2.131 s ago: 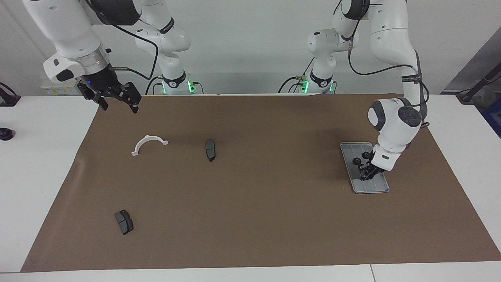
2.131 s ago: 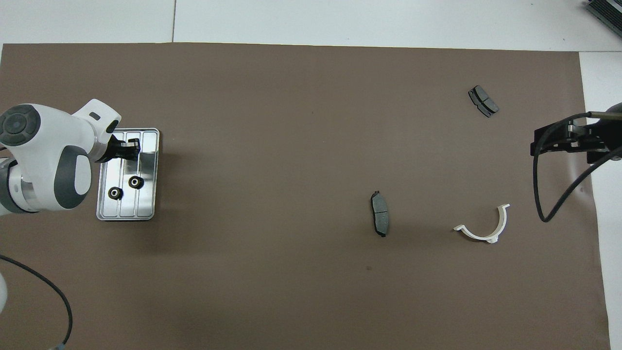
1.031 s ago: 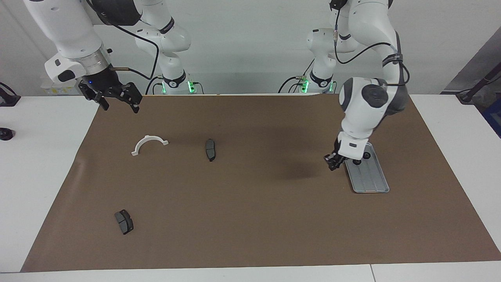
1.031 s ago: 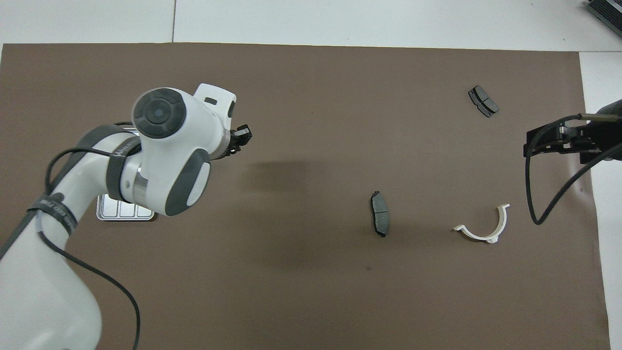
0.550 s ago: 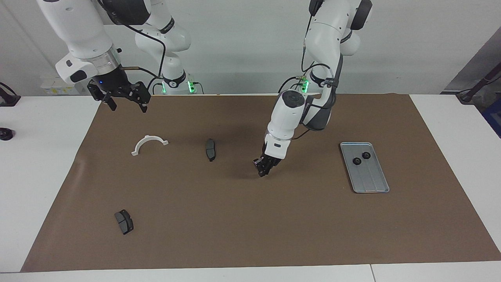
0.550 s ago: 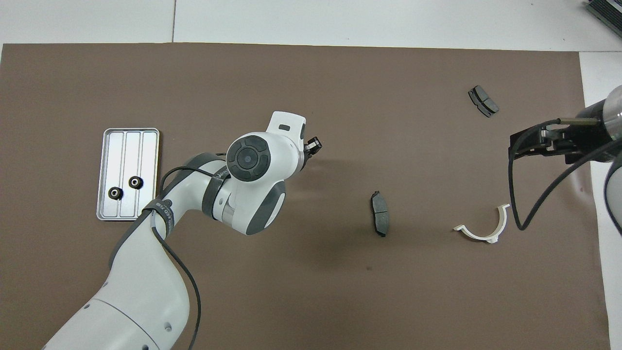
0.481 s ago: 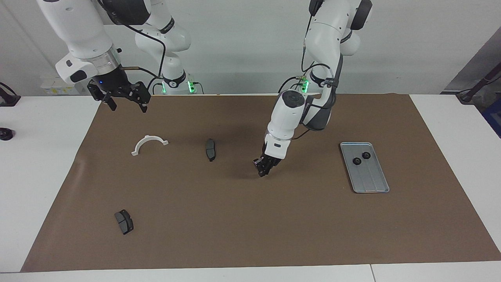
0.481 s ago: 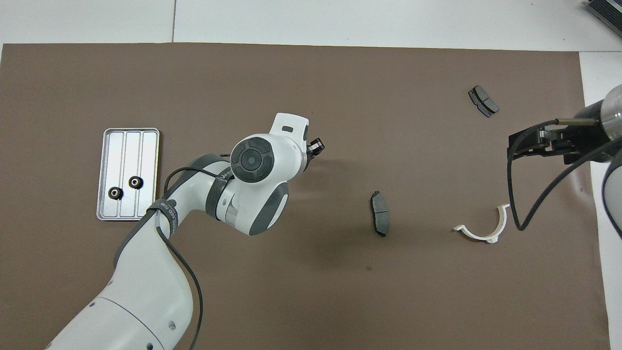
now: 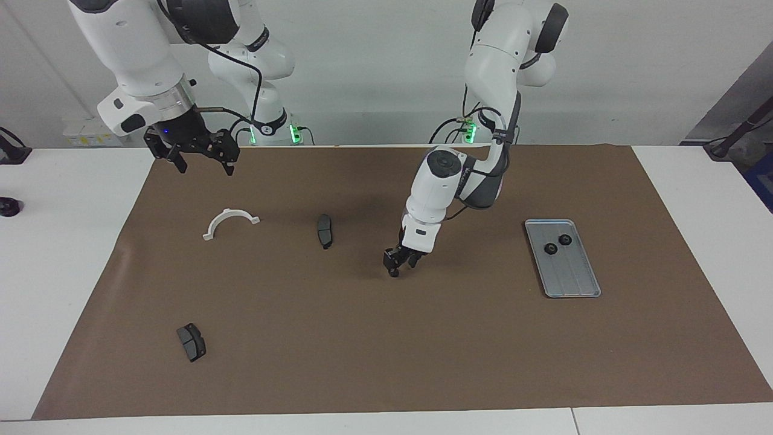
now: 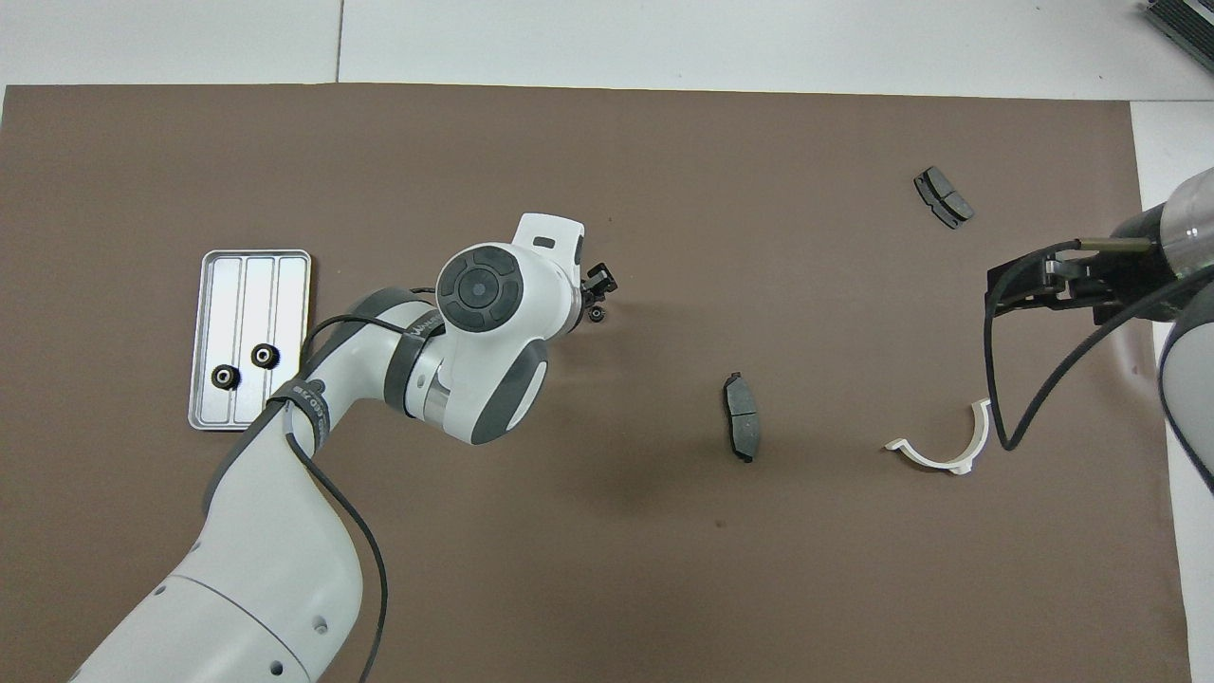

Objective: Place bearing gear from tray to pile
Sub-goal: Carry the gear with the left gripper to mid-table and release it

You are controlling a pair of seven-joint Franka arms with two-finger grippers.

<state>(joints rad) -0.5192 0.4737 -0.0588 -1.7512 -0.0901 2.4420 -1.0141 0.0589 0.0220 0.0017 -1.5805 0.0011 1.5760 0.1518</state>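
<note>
The silver-grey tray (image 9: pixel 570 275) lies on the brown mat toward the left arm's end, also in the overhead view (image 10: pixel 248 294). Two small black bearing gears (image 9: pixel 550 248) (image 9: pixel 565 240) sit on it, also seen from overhead (image 10: pixel 224 377) (image 10: pixel 265 356). My left gripper (image 9: pixel 398 263) (image 10: pixel 597 282) is low over the middle of the mat, open. A third black gear (image 9: pixel 393 273) (image 10: pixel 595 314) lies on the mat just under its fingertips, apart from them. My right gripper (image 9: pixel 202 160) (image 10: pixel 1043 285) hangs open and empty over the mat's edge at the right arm's end.
A dark brake pad (image 9: pixel 325 230) (image 10: pixel 742 430) lies beside the dropped gear toward the right arm. A white half-ring (image 9: pixel 230 222) (image 10: pixel 944 442) and a second brake pad (image 9: pixel 191 342) (image 10: pixel 943 197) lie toward the right arm's end.
My left gripper took a gear off the tray, carried it to the middle of the mat, lowered and let it go there. The right gripper drifted slightly inward over the mat.
</note>
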